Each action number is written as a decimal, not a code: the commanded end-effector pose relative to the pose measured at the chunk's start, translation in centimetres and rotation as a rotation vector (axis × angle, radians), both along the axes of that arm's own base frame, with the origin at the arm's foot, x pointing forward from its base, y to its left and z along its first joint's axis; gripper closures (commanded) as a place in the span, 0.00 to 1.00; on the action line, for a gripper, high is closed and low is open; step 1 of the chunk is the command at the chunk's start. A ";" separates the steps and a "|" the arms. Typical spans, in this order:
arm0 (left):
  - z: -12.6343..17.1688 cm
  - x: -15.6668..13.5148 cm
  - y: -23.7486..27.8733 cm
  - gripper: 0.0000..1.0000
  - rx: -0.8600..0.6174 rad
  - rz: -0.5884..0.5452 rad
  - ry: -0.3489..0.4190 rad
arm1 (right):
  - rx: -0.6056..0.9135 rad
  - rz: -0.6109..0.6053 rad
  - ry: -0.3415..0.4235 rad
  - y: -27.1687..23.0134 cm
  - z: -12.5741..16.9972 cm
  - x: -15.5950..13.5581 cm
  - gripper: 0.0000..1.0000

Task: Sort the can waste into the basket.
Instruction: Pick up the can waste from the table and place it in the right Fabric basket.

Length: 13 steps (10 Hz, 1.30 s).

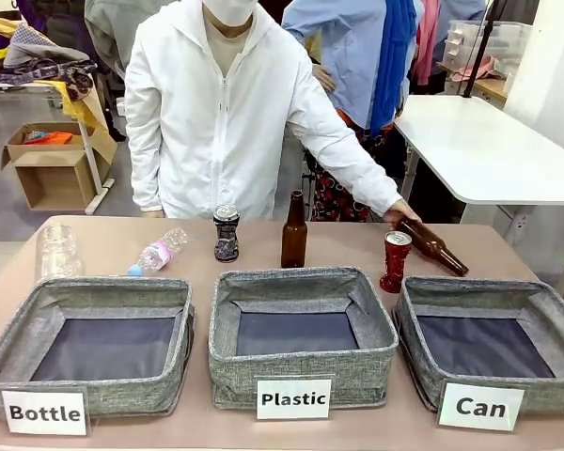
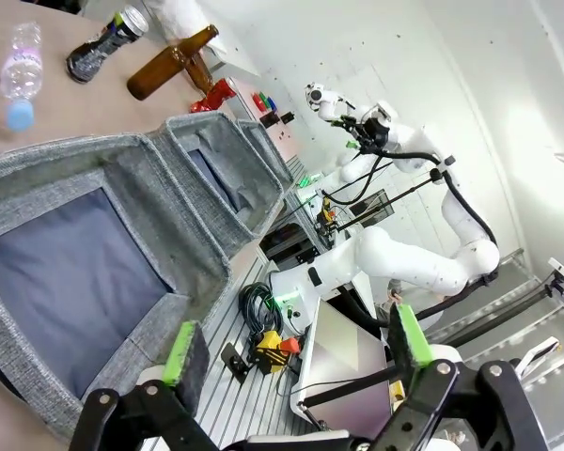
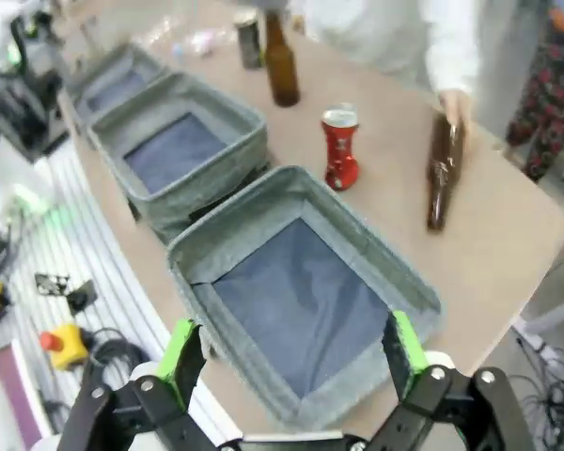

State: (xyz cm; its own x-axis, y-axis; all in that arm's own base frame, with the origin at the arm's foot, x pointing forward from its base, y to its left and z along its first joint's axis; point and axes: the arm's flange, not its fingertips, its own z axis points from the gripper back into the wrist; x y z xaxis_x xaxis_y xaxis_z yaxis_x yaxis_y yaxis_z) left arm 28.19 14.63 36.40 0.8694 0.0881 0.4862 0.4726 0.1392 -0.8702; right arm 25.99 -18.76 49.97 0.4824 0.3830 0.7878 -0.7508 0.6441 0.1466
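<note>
Three grey fabric baskets in a row along the near side of the table (image 1: 508, 246): Bottle basket (image 1: 103, 291), Plastic basket (image 1: 301, 362), Can basket (image 1: 479, 287), each with bare dark lining. Red can (image 1: 395, 262) upright and dented, just beyond the Can basket's far left corner. Black can (image 1: 227, 233) upright behind the Plastic basket, beside a standing brown bottle (image 1: 293, 233). Second brown bottle (image 1: 432, 246) lying under a person's hand (image 1: 399, 212). Clear plastic bottle (image 1: 160, 252) lying behind the Bottle basket.

Beyond, a white table (image 1: 489, 150) and an open cardboard box (image 1: 52, 169) on the floor.

Labels legible from the front. From the right wrist, right gripper (image 3: 293, 346) spread wide near the Can basket. From the left wrist, left gripper (image 2: 296, 343) likewise spread, by the Bottle basket's corner.
</note>
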 end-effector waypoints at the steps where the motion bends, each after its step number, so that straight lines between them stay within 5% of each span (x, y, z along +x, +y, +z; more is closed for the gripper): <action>1: 0.0 -0.2 0.0 0.00 -0.011 -0.007 -0.024 | 0.084 -0.054 -0.011 -1.3 -2.4 -0.8 0.00; 5: 0.0 -0.2 0.0 0.00 -0.011 -0.007 -0.024 | 0.061 -0.074 0.018 1.2 -3.5 1.1 0.00; 7: 0.0 -0.2 0.0 0.00 -0.011 -0.007 -0.024 | 0.003 -0.105 0.024 6.1 -3.1 4.8 0.00; 9: 0.0 -0.2 0.0 0.00 -0.011 -0.007 -0.024 | -0.016 -0.006 0.048 11.6 -4.2 9.1 0.00; 11: 0.0 -0.2 0.0 0.00 -0.011 -0.007 -0.024 | -0.046 0.038 0.108 15.2 -5.7 12.0 0.00; 12: 0.0 -0.2 0.0 0.00 -0.011 -0.007 -0.024 | -0.013 -0.044 0.195 15.8 -5.1 12.2 0.00; 13: 0.0 -0.2 0.0 0.00 -0.011 -0.007 -0.024 | -0.050 0.064 0.083 14.6 -4.4 11.2 0.00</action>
